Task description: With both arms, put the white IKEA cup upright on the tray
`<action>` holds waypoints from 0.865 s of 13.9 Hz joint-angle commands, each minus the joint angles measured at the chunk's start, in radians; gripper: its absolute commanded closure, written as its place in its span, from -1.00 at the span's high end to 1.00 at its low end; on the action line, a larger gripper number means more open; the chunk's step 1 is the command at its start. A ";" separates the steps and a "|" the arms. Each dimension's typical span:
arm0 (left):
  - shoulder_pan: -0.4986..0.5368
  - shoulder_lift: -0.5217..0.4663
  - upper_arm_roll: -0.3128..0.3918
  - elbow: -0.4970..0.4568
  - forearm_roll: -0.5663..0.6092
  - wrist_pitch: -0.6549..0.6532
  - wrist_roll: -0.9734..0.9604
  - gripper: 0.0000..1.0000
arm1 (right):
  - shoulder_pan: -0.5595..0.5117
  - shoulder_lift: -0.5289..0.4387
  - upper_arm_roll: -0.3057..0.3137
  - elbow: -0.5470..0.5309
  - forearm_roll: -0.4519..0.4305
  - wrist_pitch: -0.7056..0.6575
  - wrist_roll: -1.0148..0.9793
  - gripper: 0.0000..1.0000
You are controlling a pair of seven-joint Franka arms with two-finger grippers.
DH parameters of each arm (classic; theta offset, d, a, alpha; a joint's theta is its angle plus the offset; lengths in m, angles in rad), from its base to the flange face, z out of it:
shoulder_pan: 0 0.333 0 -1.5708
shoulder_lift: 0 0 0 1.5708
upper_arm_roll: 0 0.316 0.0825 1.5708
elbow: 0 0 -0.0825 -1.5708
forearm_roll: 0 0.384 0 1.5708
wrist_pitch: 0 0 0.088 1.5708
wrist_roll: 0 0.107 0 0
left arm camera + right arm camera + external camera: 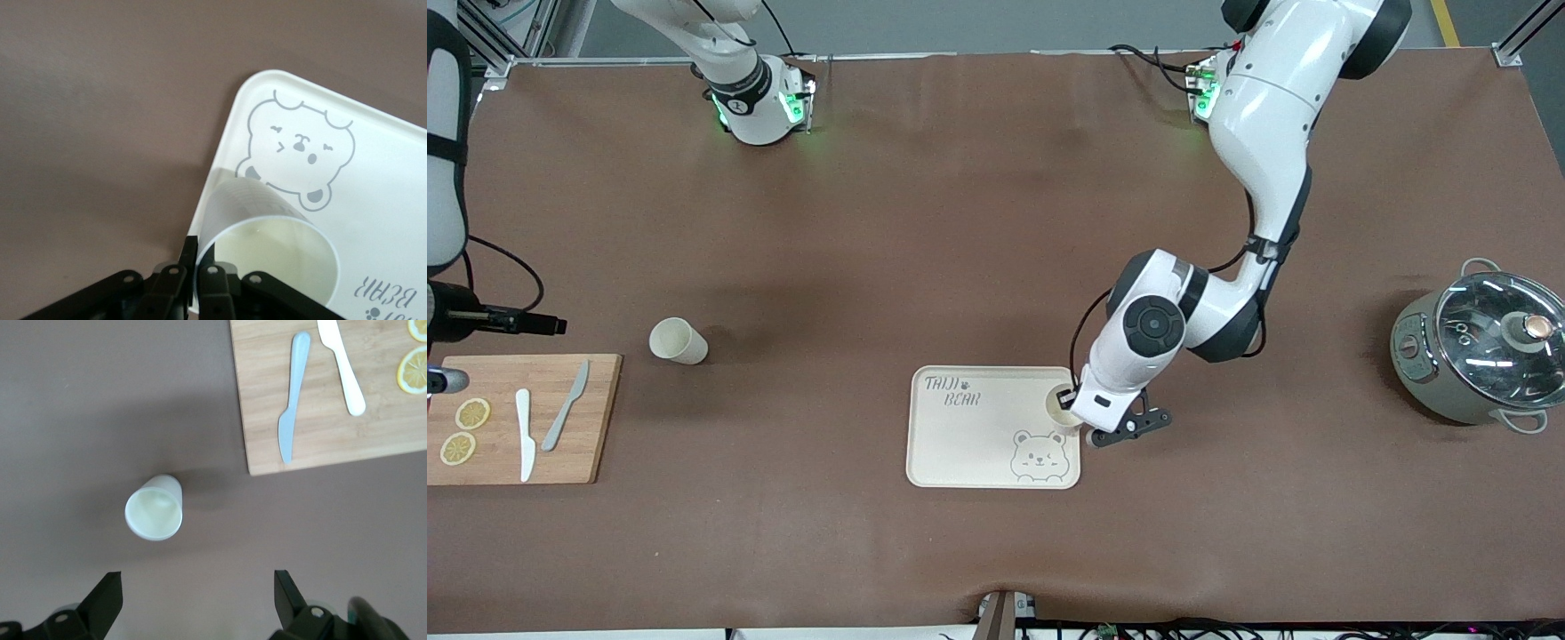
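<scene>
A cream cup (1057, 405) stands upright, mouth up, on or just above the cream tray (969, 444), at its edge toward the left arm's end, beside the bear drawing. My left gripper (1069, 402) is shut on this cup's rim, one finger inside and one outside. The left wrist view shows the grip (200, 257), the cup (267, 220) and the tray (387, 173). A second cream cup (678, 340) stands upright on the table toward the right arm's end. My right gripper (551, 325) is open and empty, high above the table beside that cup (155, 508); its own view shows it (198, 583).
A wooden cutting board (516, 418) with two knives and two lemon slices lies at the right arm's end, nearer the front camera than the second cup; it also shows in the right wrist view (320, 413). A grey pot with a glass lid (1476, 356) stands at the left arm's end.
</scene>
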 commanded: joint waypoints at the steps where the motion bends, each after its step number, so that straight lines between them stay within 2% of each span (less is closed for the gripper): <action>1: -0.019 0.036 0.008 0.035 -0.023 0.017 -0.023 -1.00 | 0.009 0.049 0.016 0.015 0.016 0.050 0.013 1.00; 2: -0.023 0.039 0.008 0.034 -0.023 0.017 -0.042 -1.00 | 0.013 0.062 0.016 0.015 0.019 0.047 0.018 1.00; 3: -0.025 0.041 0.008 0.032 -0.022 0.017 -0.053 -0.83 | 0.013 0.069 0.016 0.015 0.007 0.057 0.004 1.00; 4: -0.025 0.041 0.008 0.031 -0.023 0.017 -0.057 0.16 | 0.004 0.088 0.016 0.010 0.011 0.077 -0.002 1.00; 5: -0.023 0.038 0.010 0.031 -0.023 0.016 -0.065 0.99 | -0.011 0.110 0.021 -0.007 0.034 0.118 -0.034 1.00; 7: -0.019 0.021 0.010 0.032 -0.022 0.010 -0.071 1.00 | -0.024 0.110 0.018 -0.091 0.190 0.192 -0.117 1.00; 9: -0.013 -0.016 0.017 0.032 -0.017 -0.010 -0.071 1.00 | -0.028 0.113 0.018 -0.142 0.204 0.240 -0.122 1.00; 12: -0.007 -0.106 0.042 0.034 -0.009 -0.114 -0.063 1.00 | -0.028 0.113 0.015 -0.205 0.201 0.324 -0.163 1.00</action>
